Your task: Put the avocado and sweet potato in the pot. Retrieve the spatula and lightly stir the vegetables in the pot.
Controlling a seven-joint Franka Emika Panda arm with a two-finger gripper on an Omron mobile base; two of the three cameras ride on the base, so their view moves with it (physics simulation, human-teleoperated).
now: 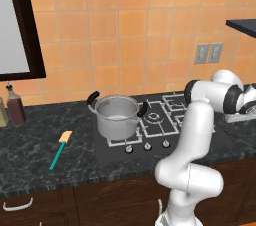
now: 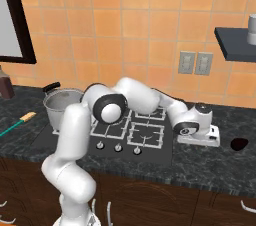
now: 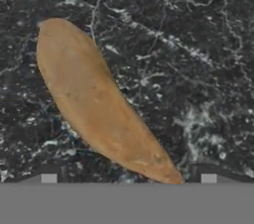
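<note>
Pincer: jaws spread wide, tips either side of the sweet potato's near end, gripping nothing.
Sweet potato: lying on dark marbled bench.
Pot: on stove's front left burner.
Spatula: flat on bench, left of pot.
Avocado: bench, right of arm.

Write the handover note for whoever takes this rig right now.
Hand: open, low over the counter right of the stove, fingertips straddling the sweet potato, nothing gripped yet.
Pot: on the stove's left burner; looks empty.
Spatula: lying on the counter left of the stove, untouched.
Avocado: likely the dark object on the counter at far right.
Done: nothing in the pot.
Left: grasp the sweet potato, pot it, pot the avocado, fetch the spatula, stir.
</note>
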